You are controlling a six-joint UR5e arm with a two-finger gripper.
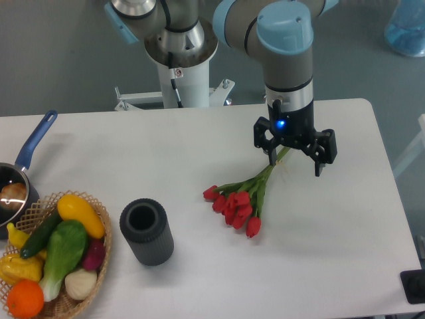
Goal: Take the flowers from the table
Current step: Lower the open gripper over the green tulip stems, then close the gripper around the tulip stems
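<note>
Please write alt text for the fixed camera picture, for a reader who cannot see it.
An open gripper hangs over the stem end of red flowers lying on a white table. To the left stand a dark cylinder, a vegetable basket and a blue-handled pot.

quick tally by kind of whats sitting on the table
flowers: 1 bunch
dark cylinder cup: 1
basket of vegetables: 1
blue-handled pot: 1
total: 4, with the open gripper over the stems
</note>
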